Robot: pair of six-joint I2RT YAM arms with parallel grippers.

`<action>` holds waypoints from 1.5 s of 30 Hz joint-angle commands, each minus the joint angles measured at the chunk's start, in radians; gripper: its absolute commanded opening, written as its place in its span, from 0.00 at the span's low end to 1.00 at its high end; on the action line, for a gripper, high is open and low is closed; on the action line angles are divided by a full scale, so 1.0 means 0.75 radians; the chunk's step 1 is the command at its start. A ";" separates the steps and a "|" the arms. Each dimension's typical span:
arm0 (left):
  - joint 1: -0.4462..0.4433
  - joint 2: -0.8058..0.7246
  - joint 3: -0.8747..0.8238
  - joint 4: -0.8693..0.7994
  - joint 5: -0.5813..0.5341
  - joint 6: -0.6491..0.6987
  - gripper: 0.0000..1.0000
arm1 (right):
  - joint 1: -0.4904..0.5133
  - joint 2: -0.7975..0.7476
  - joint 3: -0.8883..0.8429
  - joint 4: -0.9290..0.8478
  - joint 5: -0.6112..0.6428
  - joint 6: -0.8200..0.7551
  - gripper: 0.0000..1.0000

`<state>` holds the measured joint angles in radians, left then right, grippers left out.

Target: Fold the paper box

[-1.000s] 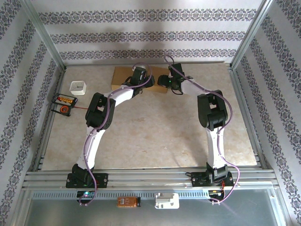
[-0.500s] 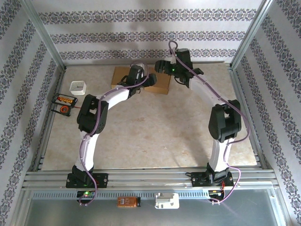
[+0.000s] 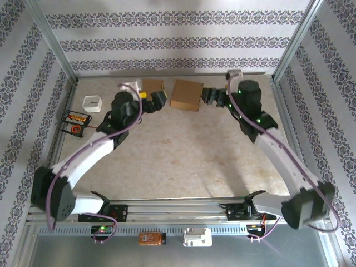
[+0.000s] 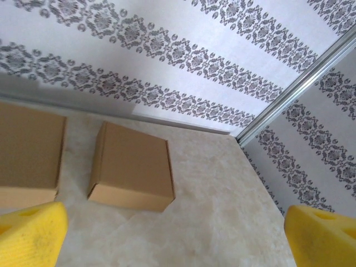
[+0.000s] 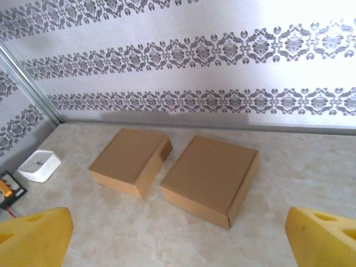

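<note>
Two folded brown paper boxes lie shut and flat at the back of the table, side by side with a narrow gap. The right box [image 3: 186, 94] [image 4: 133, 164] [image 5: 211, 175] lies between the two grippers. The left box [image 3: 153, 85] [image 4: 28, 150] [image 5: 130, 158] is partly covered by the left arm in the top view. My left gripper [image 3: 158, 99] [image 4: 178, 239] is open just left of the right box, its yellow fingertips [image 4: 28, 233] wide apart and holding nothing. My right gripper [image 3: 210, 95] [image 5: 178, 239] is open to the right of that box, also holding nothing.
A small white square container [image 3: 92, 103] [image 5: 40, 165] stands at the left, and a black tray with orange parts [image 3: 75, 121] lies beside it near the left rail. The patterned back wall and metal frame posts [image 4: 289, 94] close in the far side.
Both arms have pulled back from the cardboard they were bent over. The left arm swung down and left, the right arm out to the right. The boxes now lie free, but only the right one is fully uncovered in the top view.
</note>
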<state>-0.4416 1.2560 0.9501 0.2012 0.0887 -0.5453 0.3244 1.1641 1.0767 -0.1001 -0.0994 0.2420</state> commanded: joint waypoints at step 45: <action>0.490 -0.033 -0.910 0.732 -0.298 0.692 0.99 | -0.398 0.482 -0.937 1.389 0.217 -0.286 0.98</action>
<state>-0.1047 1.1862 0.2302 0.5983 -0.2592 0.0189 0.0238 1.5280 0.3580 0.8963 0.0486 0.0227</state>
